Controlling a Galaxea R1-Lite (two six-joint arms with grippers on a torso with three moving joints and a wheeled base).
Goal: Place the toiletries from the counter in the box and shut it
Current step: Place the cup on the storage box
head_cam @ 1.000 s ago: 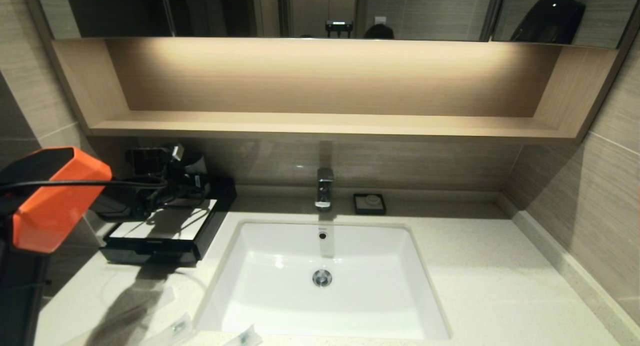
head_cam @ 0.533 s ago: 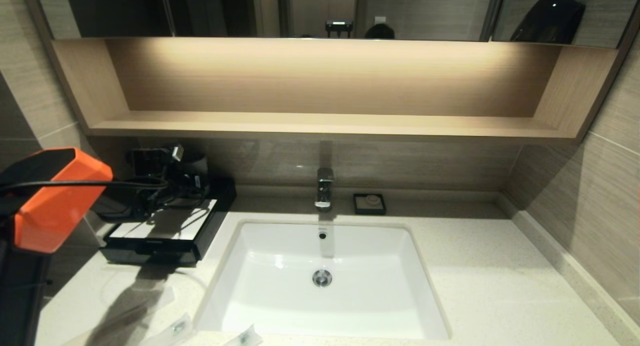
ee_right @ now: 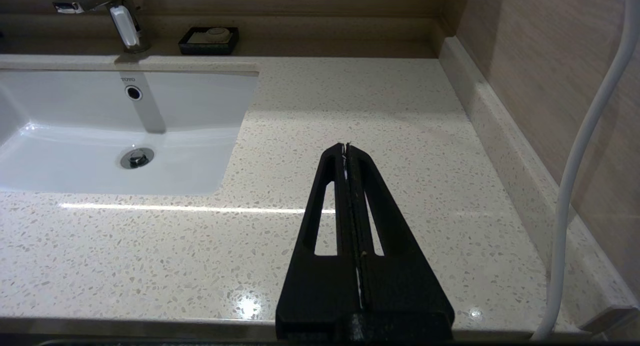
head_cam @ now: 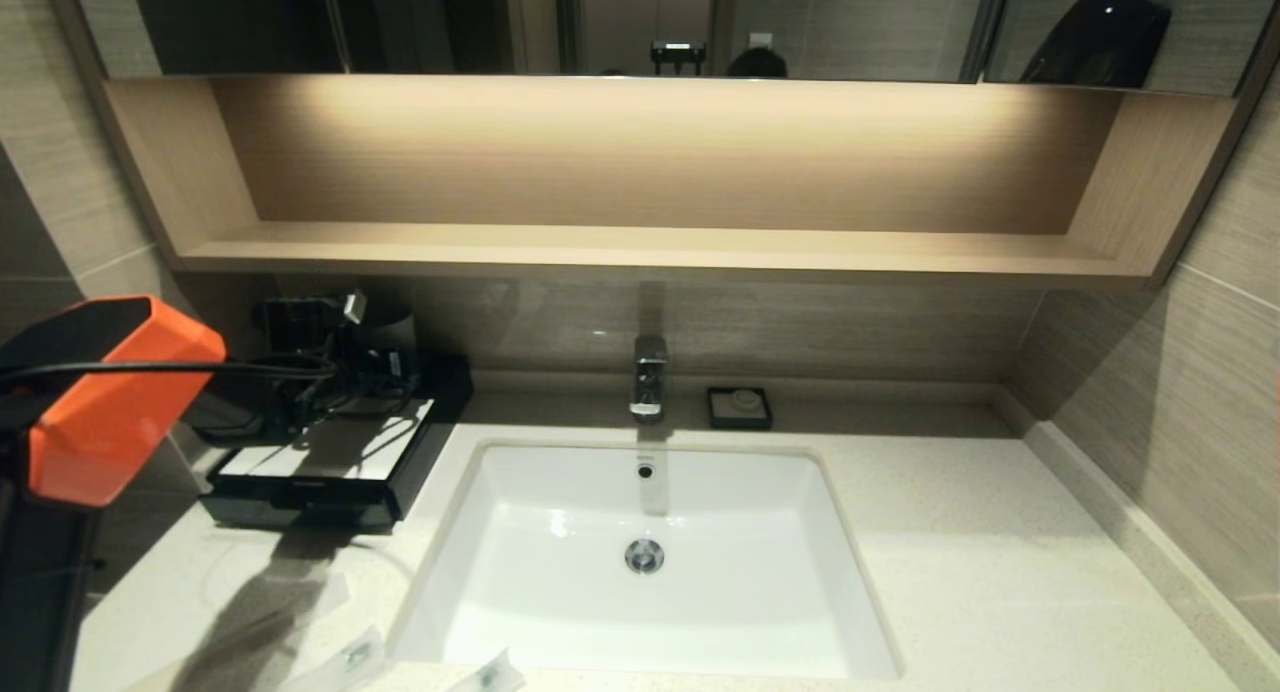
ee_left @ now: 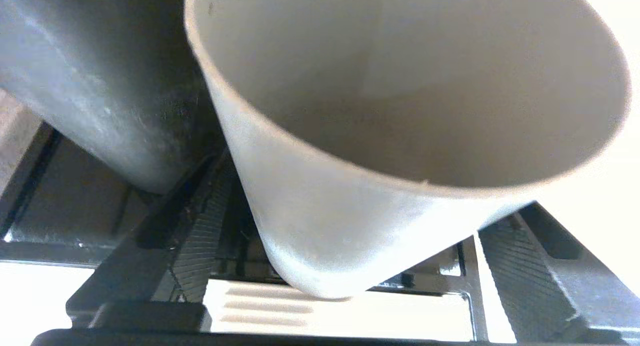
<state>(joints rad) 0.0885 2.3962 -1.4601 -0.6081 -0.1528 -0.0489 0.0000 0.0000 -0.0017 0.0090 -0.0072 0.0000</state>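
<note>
Up over the box (head_cam: 330, 462) at the counter's (head_cam: 960, 572) far left, our left gripper (ee_left: 350, 266) has its fingers (ee_left: 195, 246) spread to either side of a pale cup (ee_left: 400, 111). Two packets (head_cam: 360, 656) lie at the near edge. Our right gripper (ee_right: 346, 147) hovers right of the basin (ee_right: 100, 136), fingers pressed together.
</note>
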